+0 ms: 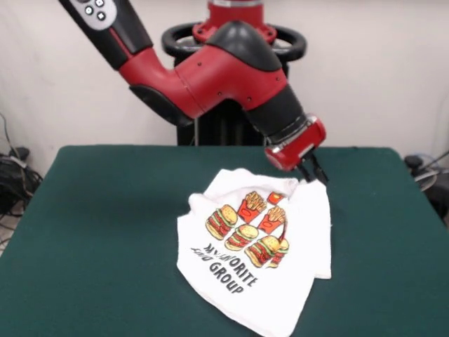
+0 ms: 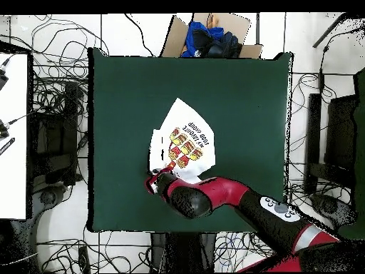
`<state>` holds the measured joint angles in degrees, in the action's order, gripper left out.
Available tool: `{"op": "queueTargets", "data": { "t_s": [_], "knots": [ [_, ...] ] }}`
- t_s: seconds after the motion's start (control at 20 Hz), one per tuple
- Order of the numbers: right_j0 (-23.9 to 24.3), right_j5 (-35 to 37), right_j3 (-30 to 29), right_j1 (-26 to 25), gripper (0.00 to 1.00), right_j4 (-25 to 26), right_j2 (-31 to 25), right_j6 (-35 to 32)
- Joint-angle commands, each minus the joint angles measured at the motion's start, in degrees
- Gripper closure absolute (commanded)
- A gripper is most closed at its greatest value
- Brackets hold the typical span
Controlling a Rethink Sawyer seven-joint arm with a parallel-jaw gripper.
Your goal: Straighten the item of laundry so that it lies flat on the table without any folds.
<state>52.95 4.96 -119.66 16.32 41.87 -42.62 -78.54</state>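
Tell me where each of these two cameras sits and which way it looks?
Front view: sits across the table from the robot, facing it; shows the red arm reaching down, its gripper at the T-shirt's far edge.
Overhead view: hangs above, looking straight down on the table; the arm enters from the bottom right, its gripper end at the T-shirt.
Shared: both show the shirt, green table and arm, turned half round against each other.

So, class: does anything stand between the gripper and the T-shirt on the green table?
Nothing visible does. The gripper hangs right at the far edge of the T-shirt, and the table shows only bare green top around the shirt.
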Motion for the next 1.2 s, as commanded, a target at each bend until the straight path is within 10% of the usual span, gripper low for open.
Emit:
{"op": "queueTargets", "data": {
  "t_s": [0.05,1.2],
  "knots": [
    [-1.05,3.33,1.93,-2.52,1.0,3.89,-3.36,0.81],
    [-7.29,-4.38,-5.38,5.02,1.0,-1.25,-0.9,-10.11]
  ]
}}
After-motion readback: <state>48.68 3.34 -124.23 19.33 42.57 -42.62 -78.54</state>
